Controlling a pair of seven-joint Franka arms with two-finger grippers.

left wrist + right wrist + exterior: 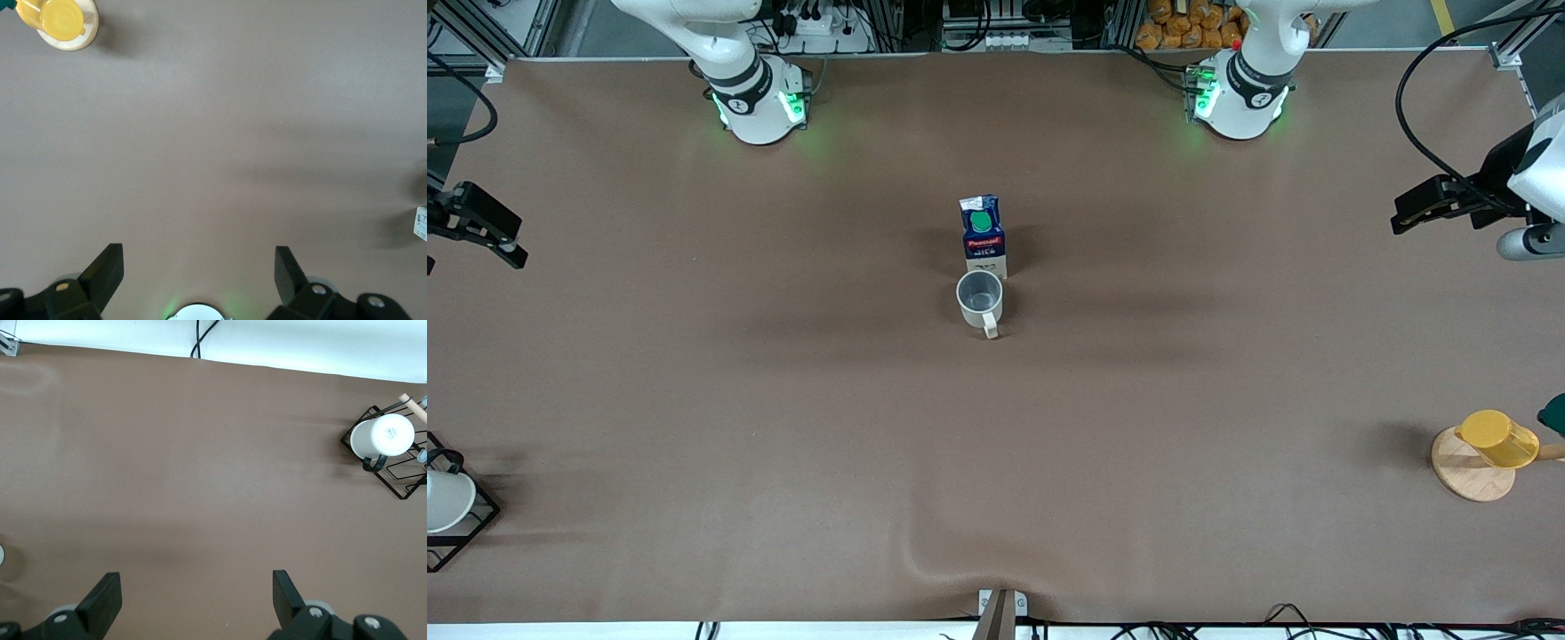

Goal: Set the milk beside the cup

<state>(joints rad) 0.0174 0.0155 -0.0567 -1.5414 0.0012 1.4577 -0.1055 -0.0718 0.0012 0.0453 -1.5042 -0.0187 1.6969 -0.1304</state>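
A: Near edge first. What sits there?

B: One white cup in a black wire rack, near corner at the right arm's end. One yellow cup on a round wooden base, near corner at the left arm's end. Neither belongs to the task.

A: Mid-table?

B: One cup, cream w/ grey inside, handle pointing toward the front camera. Just beside it and farther from the camera, one milk carton, upright, long axis vertical, green cap on top. From this angle they look touching or nearly so; can't tell which.

A: So the relation that matters?

B: Milk already stands next to the cup, so the placing looks done or near done. Both items sit about midway btwn the two bases, so neither arm is clearly nearer.

A: Grippers?

B: Two. The left gripper hangs over bare table toward the left arm's end, well apart from the carton, jaws spread wide, holding nothing. The right gripper hangs over bare table toward the right arm's end, same state: released, empty. The right arm waits; the left moves slowly.

A: Farthest?

B: Two bases along the far edge, green lights on.
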